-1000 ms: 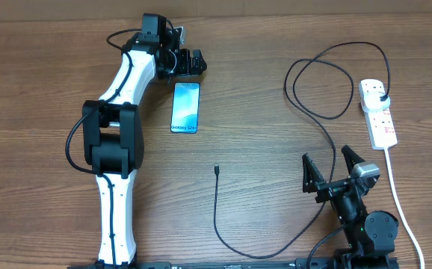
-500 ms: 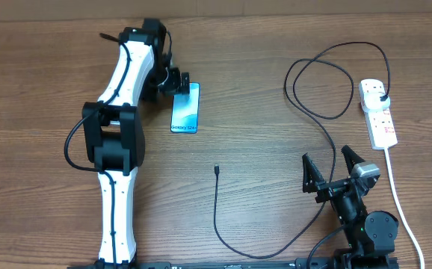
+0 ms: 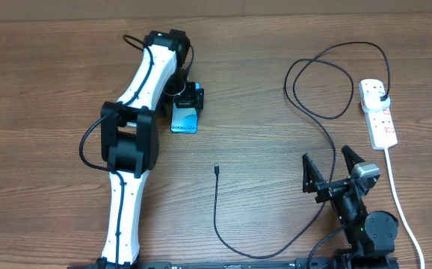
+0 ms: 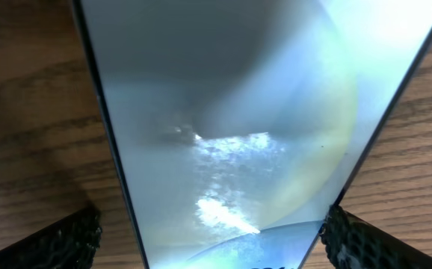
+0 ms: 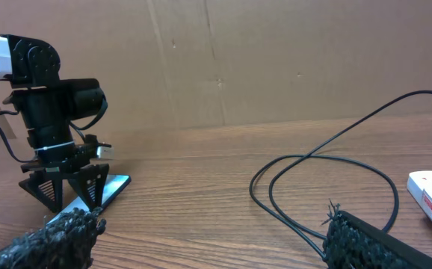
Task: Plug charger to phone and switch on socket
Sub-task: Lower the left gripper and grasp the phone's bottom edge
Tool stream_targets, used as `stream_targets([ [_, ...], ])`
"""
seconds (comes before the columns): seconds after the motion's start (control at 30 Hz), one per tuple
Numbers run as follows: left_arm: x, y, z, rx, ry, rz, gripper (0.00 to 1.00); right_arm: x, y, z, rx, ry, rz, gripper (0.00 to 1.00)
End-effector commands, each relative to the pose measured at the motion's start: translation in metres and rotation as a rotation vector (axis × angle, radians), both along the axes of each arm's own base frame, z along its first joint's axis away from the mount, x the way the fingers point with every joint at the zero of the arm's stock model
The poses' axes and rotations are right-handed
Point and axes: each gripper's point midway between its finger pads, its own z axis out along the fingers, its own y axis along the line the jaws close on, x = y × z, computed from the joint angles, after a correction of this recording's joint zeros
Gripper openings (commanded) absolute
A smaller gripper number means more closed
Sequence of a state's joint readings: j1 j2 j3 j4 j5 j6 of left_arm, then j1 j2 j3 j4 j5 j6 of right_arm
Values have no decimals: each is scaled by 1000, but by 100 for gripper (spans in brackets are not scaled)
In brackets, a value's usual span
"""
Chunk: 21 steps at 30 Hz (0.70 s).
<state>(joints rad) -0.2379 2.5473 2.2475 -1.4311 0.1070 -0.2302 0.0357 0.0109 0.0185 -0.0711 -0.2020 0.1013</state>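
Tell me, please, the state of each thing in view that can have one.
phone: flat on table, screen lit, unplugged.
charger: plug in socket, tip loose on table.
socket: holds charger plug; switch unreadable.
left claw: open, straddling phone.
right claw: open, empty.

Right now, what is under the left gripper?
The phone lies flat on the table under the open left gripper, a finger on each side. From overhead the gripper covers its far end; only the near end with lettering shows. Contact cannot be told.
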Motion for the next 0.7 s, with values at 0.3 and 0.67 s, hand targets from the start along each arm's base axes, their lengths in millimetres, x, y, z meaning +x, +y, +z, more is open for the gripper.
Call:
stream_targets([
  [0.3,-14,7,-40,40,52,-22,100,0,0,-2,-1,-4,-2,100],
  [0.67,-26,-2,-50,46,78,-58,100,0,0,-2,-1,-4,-2,100],
])
